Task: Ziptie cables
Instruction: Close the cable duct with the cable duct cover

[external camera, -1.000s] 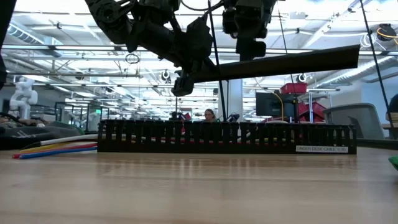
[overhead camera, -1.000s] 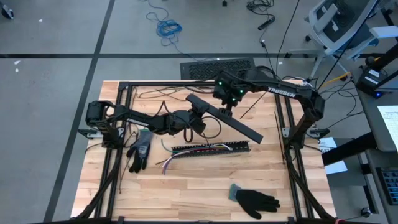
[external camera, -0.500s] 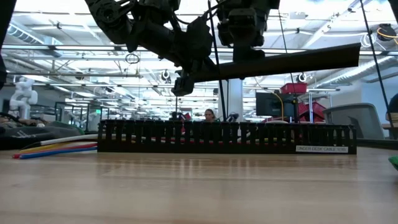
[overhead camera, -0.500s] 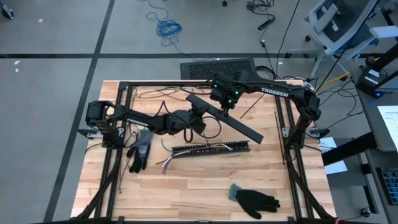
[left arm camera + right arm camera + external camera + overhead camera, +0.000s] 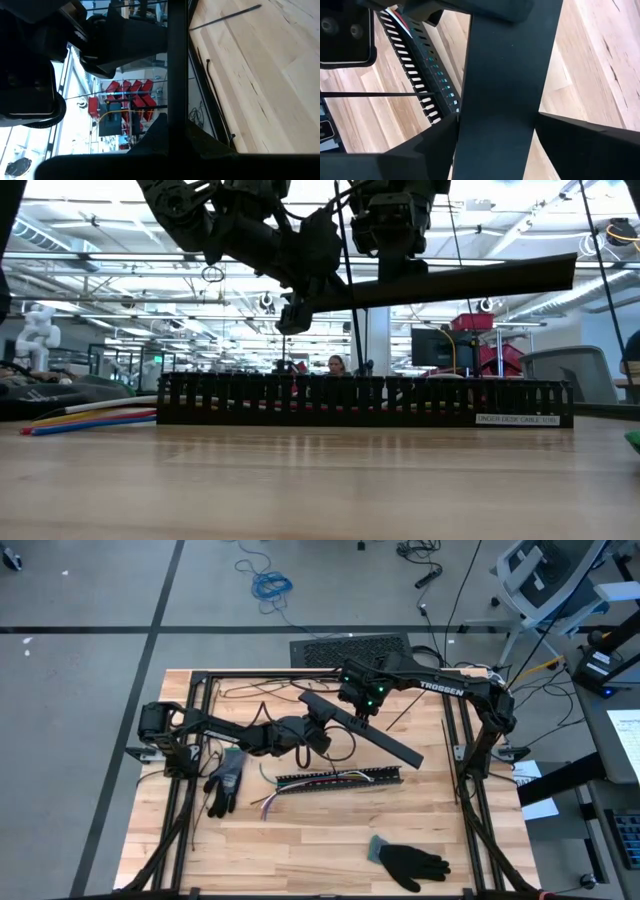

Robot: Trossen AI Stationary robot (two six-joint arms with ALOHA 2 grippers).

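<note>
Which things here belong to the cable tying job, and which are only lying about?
Job: cables in the slotted duct; black strip, held above the duct by the left gripper, with the right gripper at it.
Lying about: grey glove, black glove, thin black strands, blue cord on the floor.

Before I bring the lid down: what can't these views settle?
- Right tool's contact with the lid: the right wrist view shows a finger at each edge, but not whether they touch.
- Cables inside the duct: low view, slotted wall hides them.
- Any ziptie: too small in the high view.
</note>
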